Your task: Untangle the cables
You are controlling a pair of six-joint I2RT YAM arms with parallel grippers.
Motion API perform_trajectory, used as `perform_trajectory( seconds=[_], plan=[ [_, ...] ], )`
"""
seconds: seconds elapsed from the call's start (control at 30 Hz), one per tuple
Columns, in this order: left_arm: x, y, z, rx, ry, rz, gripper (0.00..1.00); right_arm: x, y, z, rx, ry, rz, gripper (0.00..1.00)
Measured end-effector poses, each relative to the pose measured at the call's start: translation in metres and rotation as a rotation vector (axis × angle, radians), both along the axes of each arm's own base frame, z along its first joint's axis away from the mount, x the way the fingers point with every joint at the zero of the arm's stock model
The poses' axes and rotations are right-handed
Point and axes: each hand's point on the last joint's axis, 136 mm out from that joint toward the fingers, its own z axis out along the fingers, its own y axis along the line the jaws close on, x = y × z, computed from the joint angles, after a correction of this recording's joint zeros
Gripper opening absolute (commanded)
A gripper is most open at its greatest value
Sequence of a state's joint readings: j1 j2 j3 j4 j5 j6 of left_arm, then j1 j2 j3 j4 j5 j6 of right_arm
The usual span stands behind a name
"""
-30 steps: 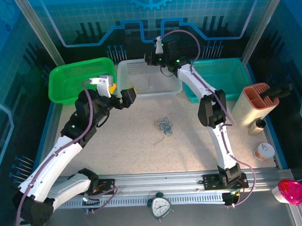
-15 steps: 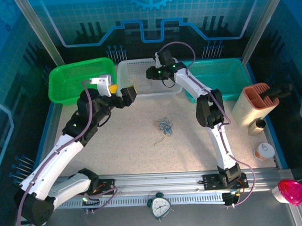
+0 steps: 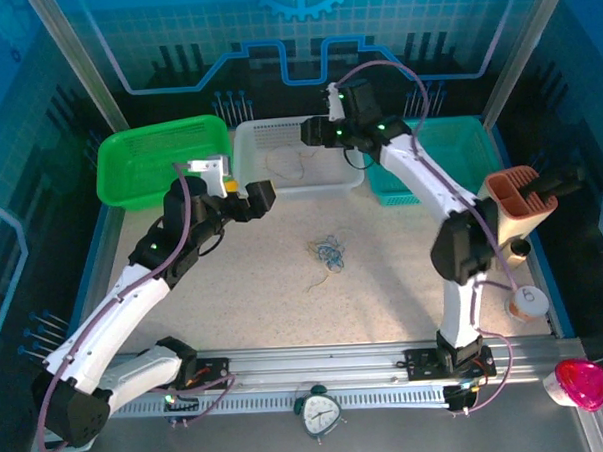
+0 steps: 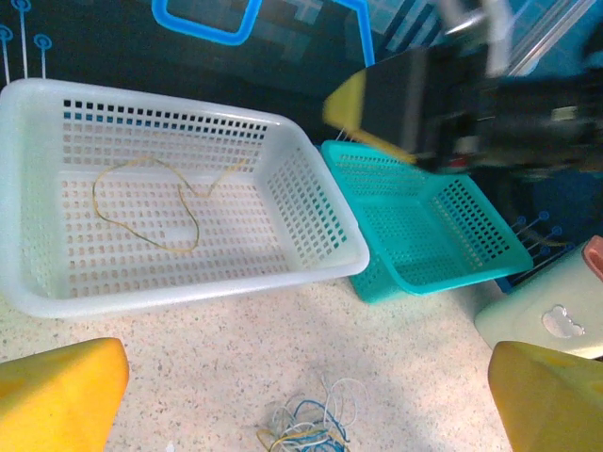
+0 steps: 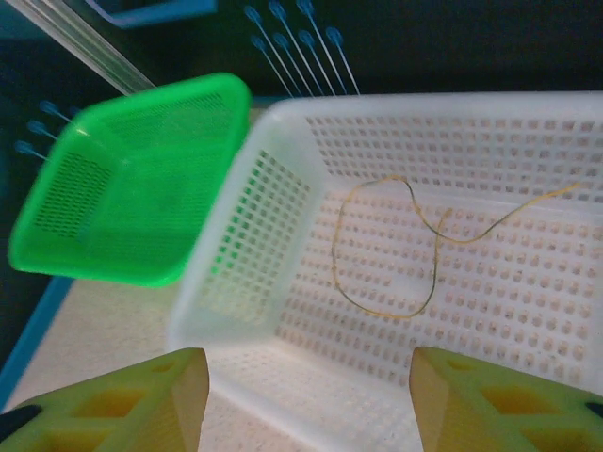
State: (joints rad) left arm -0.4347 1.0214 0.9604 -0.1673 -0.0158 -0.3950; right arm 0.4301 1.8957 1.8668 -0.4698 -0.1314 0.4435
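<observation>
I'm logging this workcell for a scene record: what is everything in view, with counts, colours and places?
cable tangle: one, blue, tan and whitish, middle of table
white basket: one, white, far middle
loose cable: one, yellow-tan, in white basket
green basket: one, green, far left
teal basket: one, teal, far right
holder: one, salmon and cream, right edge
cup: one, whitish, near right
alarm clock: one, pale, front rail
pink object: one, pink, near-right corner
left pincer: one, yellow fingers, open, above table
right pincer: one, yellow fingers, open, over white basket
</observation>
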Motion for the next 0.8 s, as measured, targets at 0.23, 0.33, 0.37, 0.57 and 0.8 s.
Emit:
perform_trajectory(
  seconds=[0.23, 0.33, 0.37, 0.57, 0.8],
  plan=[
    [-0.003, -0.006, -0.016, -0.012, 0.062, -0.029, 0.99, -0.081, -0.038, -0.035, 0.016, 0.053, -0.028, 0.65],
    [-0.004, -0.010, -0.029, -0.002, 0.093, -0.039, 0.99, -0.107, -0.052, -0.097, -0.019, 0.191, -0.058, 0.66],
    [-0.005, -0.014, -0.035, 0.002, 0.107, -0.046, 0.99, -0.116, -0.056, -0.118, -0.030, 0.240, -0.070, 0.66],
    [-0.011, -0.036, -0.064, 0.027, 0.185, -0.099, 0.99, -0.136, -0.070, -0.161, -0.031, 0.368, -0.123, 0.66],
    [-0.015, -0.050, -0.077, 0.045, 0.216, -0.135, 0.99, -0.132, -0.091, -0.176, 0.038, 0.420, -0.207, 0.70]
  ],
)
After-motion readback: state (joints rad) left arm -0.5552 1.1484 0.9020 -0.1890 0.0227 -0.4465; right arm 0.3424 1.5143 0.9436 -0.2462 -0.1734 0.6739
